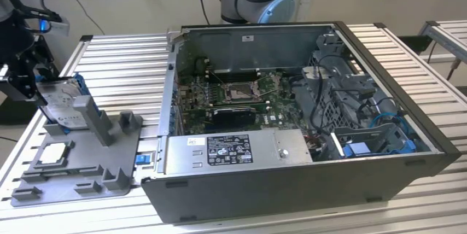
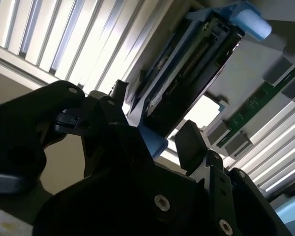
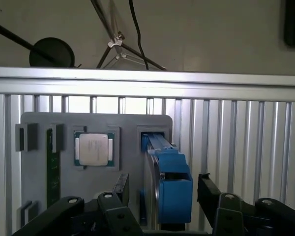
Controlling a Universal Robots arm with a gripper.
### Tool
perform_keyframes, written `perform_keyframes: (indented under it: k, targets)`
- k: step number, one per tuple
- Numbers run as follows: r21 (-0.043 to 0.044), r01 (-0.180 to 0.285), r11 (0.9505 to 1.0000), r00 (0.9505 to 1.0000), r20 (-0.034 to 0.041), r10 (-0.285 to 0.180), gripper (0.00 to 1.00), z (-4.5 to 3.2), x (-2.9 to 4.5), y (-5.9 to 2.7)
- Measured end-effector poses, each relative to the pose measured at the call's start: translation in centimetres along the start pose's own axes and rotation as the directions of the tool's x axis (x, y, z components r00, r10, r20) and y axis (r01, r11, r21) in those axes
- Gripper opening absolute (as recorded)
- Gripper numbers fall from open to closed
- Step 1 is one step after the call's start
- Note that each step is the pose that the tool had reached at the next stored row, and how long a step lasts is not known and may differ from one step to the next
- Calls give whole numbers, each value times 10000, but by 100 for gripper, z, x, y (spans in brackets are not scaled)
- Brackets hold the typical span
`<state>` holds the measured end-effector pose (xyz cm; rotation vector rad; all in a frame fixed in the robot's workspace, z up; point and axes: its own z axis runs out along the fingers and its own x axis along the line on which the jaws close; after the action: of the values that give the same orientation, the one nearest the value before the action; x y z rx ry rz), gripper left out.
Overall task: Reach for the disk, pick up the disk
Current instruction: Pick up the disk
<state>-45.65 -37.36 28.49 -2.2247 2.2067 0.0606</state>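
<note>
The pincer (image 3: 163,183) at the disk (image 3: 174,195)
We saw the pincer wide, straddling the upright disk in the grey holder (image 3: 96,120).

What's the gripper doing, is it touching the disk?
Apart. In the first wrist view the gripper has its fingers open on either side of the disk, with background showing in both gaps.

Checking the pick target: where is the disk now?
The disk stands on edge in the grey tray at the exterior view's left, beside the computer case, with the gripper straddling it.
</note>
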Motion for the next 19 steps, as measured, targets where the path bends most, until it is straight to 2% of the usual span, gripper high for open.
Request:
perform_keyframes:
  k: [11,19]
  targets:
    - [0,0,10000,10000,12,0,100,136,4,-2]
    - [-1,-4,10000,10000,78,4,100,167,5,0]
